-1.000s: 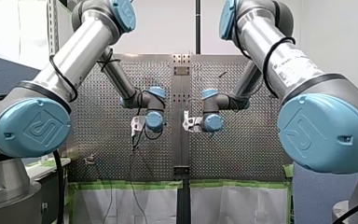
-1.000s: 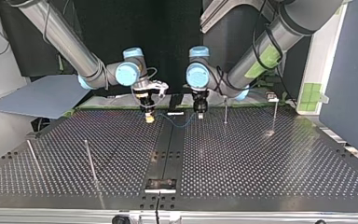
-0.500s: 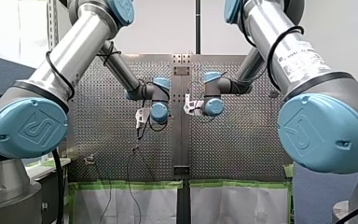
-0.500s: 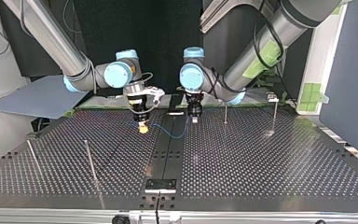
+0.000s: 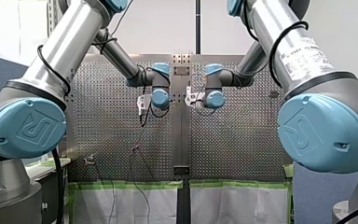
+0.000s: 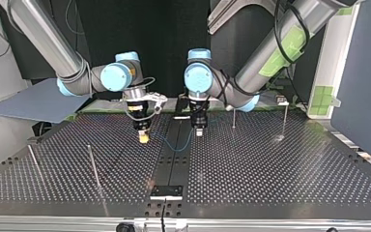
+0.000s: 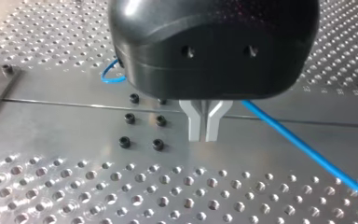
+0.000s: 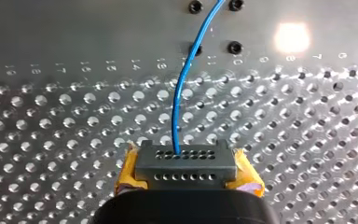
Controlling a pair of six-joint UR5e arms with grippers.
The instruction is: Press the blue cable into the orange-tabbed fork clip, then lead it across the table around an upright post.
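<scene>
1. The blue cable (image 6: 176, 145) hangs in a slack bow between both arms above the counter's (image 6: 280, 174) middle seam, sagging toward 6 o'clock in the top view.
2. The right jaws grip a dark block with rows of holes between yellow pads (image 8: 130, 172), and the cable runs out of it. The left jaws are closed, with the cable crossing at their root.
3. It looks light, thin, limp and slippery, so hold it close to the stretch being seated.
4. No container shows, and I cannot make out the fork clip.

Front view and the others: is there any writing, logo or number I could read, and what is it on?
Only the numbers on the table are readable.
Label on my right arm: too blurred.
Embossed logo on the blue joint cap: a sign, no legible letters.
Engraved numbers on the table, right wrist view: small but readable.
</scene>
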